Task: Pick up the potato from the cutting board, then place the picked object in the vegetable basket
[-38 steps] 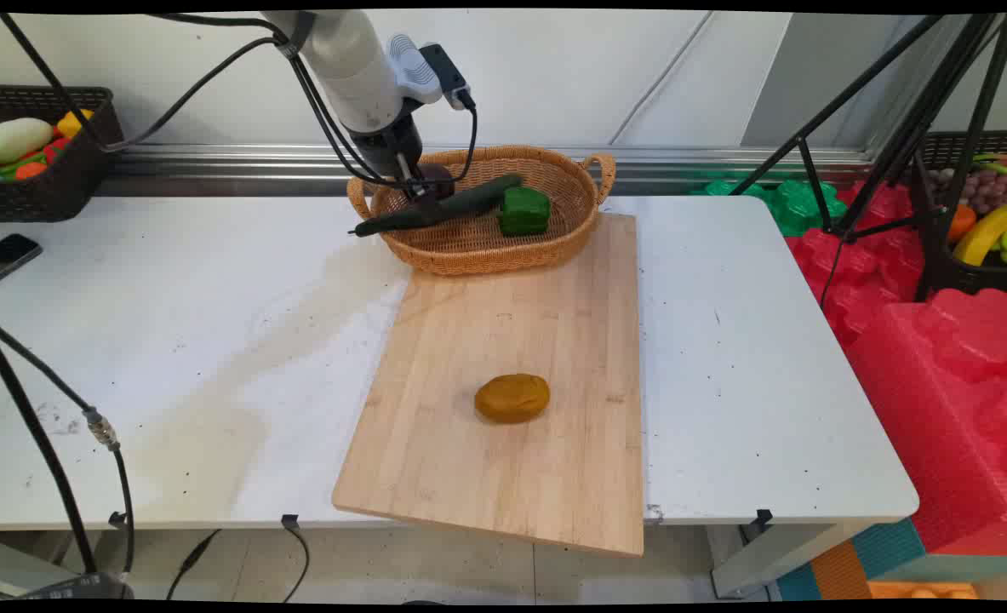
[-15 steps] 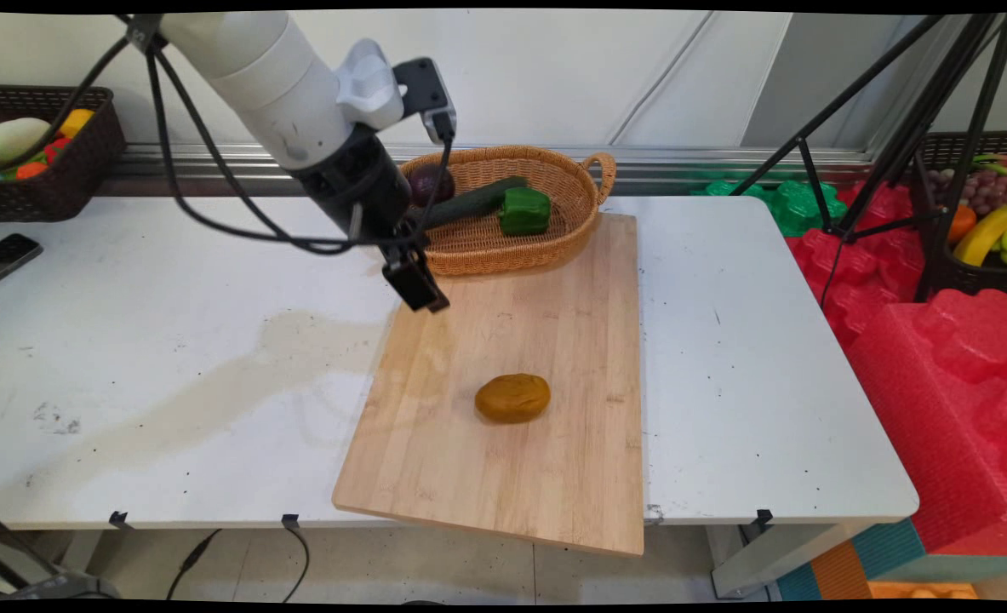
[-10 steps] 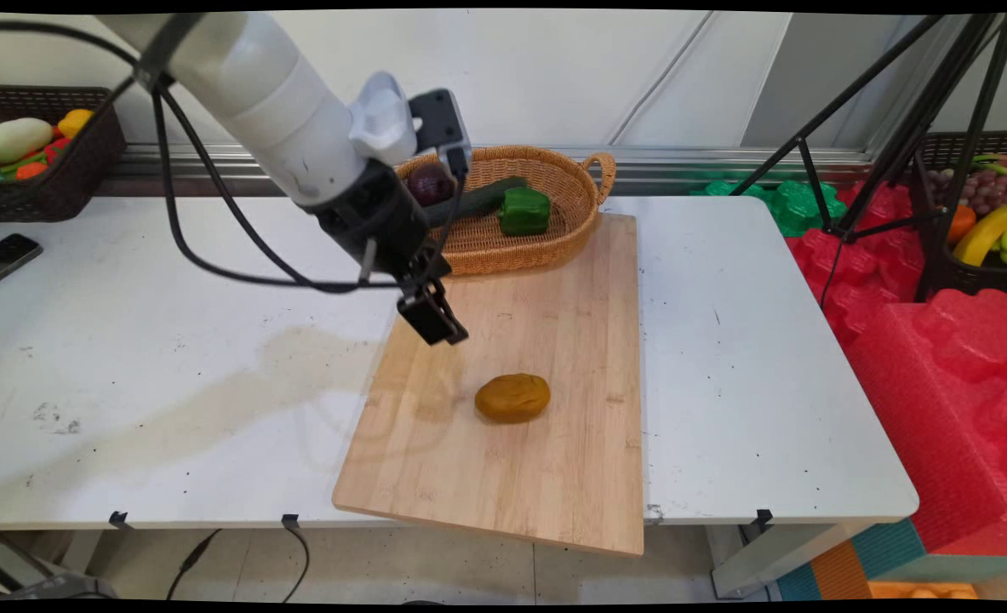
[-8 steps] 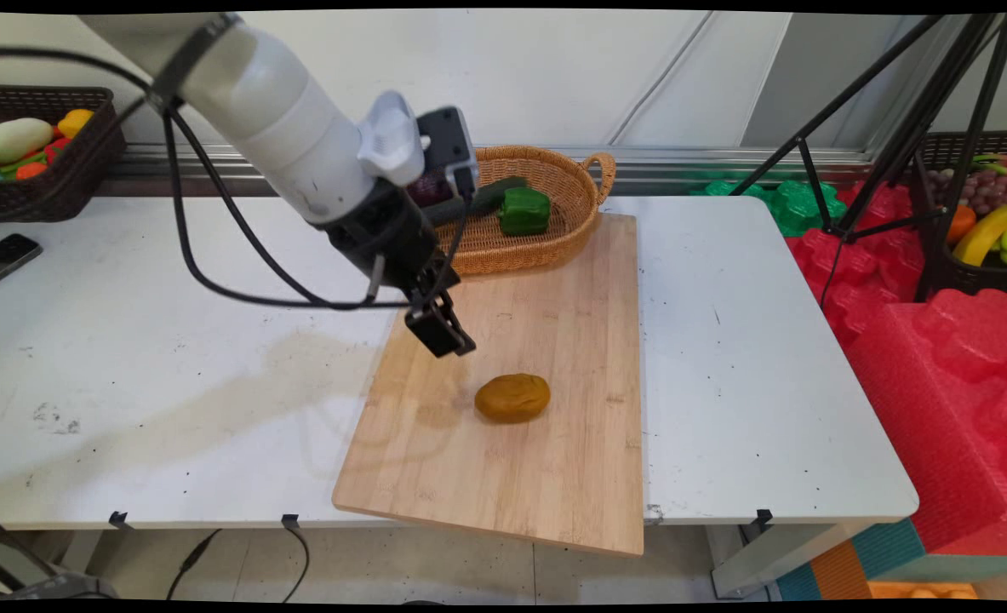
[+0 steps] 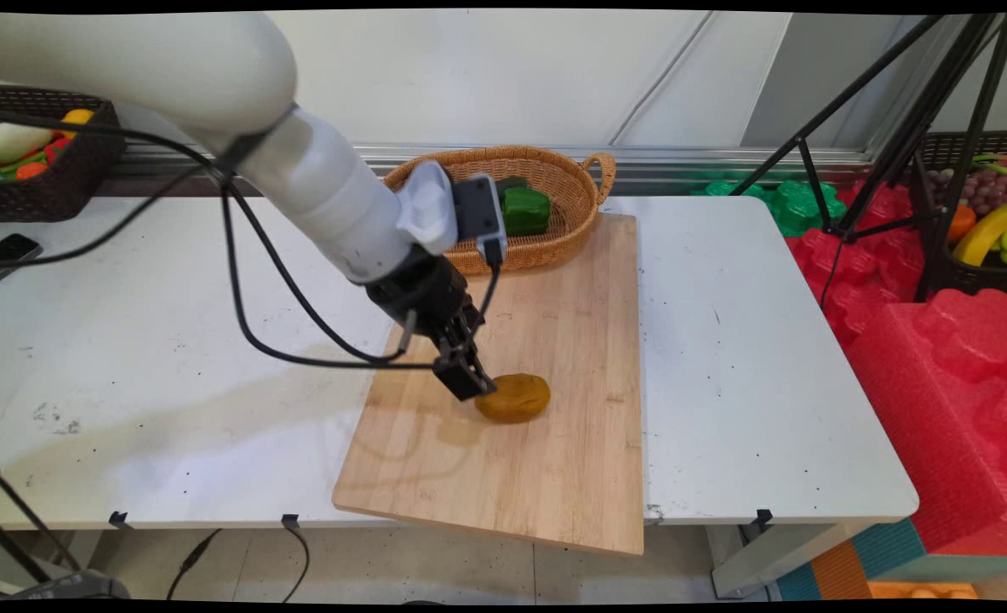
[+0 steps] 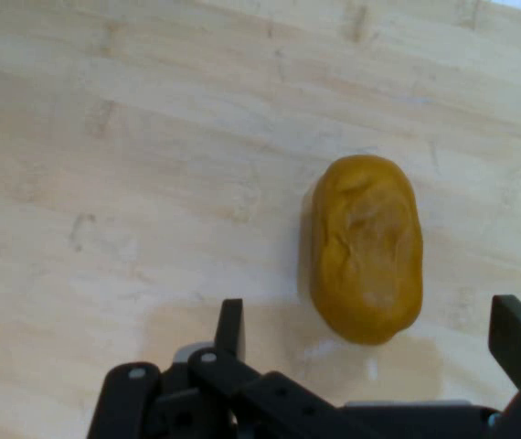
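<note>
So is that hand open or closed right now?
Open: the hand shows its two fingers spread wide, with the brown lump between them, ungripped.

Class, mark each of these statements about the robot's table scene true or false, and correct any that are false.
1. The gripper is open, with a finger on either side of the brown potato. True.
2. The potato lies in the wicker basket. False: it lies on the wooden cutting board.
3. A green pepper sits in the wicker basket. True.
4. The gripper has lifted the potato off the board. False: the potato rests on the board and the fingers are not closed on it.
5. The cutting board's near edge sticks out past the white table. True.
</note>
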`<state>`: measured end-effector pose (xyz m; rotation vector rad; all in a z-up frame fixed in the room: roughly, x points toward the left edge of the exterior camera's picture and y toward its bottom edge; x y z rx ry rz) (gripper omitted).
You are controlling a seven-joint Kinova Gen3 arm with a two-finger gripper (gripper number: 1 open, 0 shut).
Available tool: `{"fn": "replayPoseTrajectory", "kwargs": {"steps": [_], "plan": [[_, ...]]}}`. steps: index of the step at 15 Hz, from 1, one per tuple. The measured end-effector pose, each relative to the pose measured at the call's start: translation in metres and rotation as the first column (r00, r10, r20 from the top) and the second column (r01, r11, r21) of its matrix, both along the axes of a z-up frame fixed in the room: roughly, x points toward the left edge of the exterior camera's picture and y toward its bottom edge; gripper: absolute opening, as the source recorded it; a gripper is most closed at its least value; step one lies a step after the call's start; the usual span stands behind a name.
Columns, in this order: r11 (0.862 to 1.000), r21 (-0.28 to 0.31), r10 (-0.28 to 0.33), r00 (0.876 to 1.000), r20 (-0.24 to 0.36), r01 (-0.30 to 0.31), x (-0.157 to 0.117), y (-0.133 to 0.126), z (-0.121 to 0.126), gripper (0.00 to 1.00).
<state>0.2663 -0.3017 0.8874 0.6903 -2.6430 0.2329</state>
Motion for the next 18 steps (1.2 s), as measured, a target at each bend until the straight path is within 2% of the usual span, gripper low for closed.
{"fn": "replayPoseTrajectory", "kwargs": {"steps": [6,12,13,18], "plan": [[1.0,0.008,-0.018,1.0,-0.001,0.018,-0.021,-0.015,-0.047,1.0],[0.999,0.032,-0.021,1.0,-0.006,0.021,-0.034,-0.019,-0.073,1.0],[0.999,0.036,-0.021,1.0,-0.007,0.021,-0.035,-0.019,-0.076,0.0],[0.999,0.038,-0.027,0.999,-0.022,0.028,-0.039,-0.013,-0.075,0.0]]}}
